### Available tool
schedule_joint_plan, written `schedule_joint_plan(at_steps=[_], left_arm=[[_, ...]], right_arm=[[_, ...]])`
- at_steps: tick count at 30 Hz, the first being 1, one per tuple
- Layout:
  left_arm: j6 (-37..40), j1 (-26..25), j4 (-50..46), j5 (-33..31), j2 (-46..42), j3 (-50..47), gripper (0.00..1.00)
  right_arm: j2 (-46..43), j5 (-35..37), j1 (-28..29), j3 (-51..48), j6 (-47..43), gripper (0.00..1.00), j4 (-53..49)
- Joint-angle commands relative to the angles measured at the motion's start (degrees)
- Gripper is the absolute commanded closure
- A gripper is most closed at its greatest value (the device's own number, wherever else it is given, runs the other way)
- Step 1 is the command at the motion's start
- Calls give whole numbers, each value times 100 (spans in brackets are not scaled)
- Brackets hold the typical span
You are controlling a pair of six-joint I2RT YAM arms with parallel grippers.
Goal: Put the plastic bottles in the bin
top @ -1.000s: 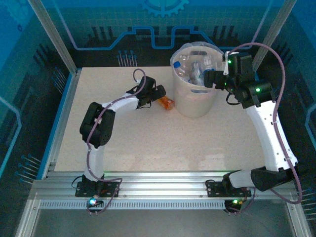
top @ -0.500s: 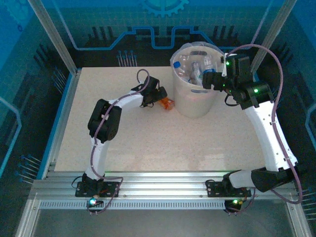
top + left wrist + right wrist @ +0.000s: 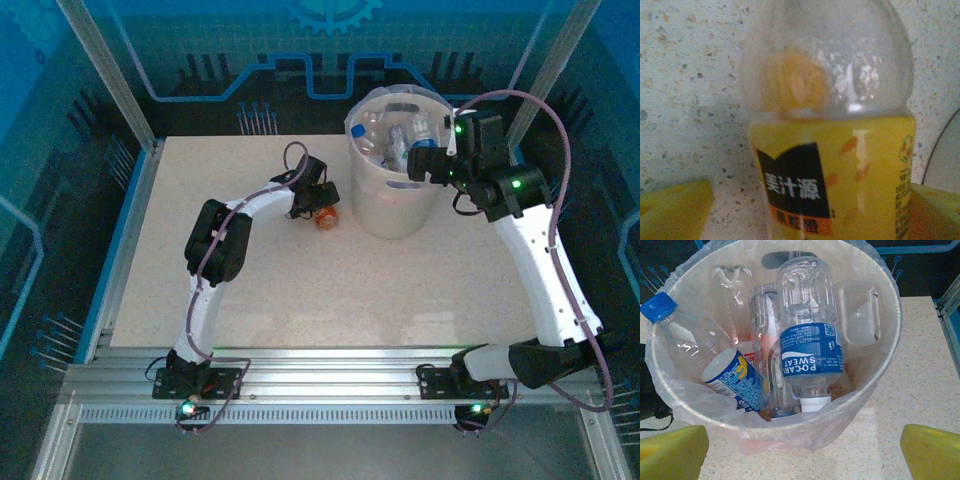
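Left pincer (image 3: 321,206) apart, straddling yellow-label bottle (image 3: 835,165) on tabletop (image 3: 680,100), frame centre. Right pincer (image 3: 802,451) wide apart, empty, above bin (image 3: 896,325) holding bottles (image 3: 810,355).

My left tool (image 3: 320,198) has moved down, closing over the orange-labelled bottle (image 3: 326,217), which has turned and shifted slightly left.

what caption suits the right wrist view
Open right pincer looks down into the bin holding several plastic bottles.
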Motion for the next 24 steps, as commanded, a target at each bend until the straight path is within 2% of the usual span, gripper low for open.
schedule_joint_plan(at_steps=[1,7,14,17,24], left_arm=[[184,-60,-162,-3,-133,-181,11],[215,-52,41,-84,-382,-622,26],[156,-7,530,-74,-744,-1232,51],[144,35,814,-100,-1038,-1604,56],[367,92,1746,-150,-2135,-2736,61]], right_arm=[[19,-12,83,-73,128,0,167],[-38,-29,117,-186,191,0,204],[-130,-143,155,-306,285,0,253],[-169,-198,156,-350,322,0,269],[-290,-512,165,-531,476,0,408]])
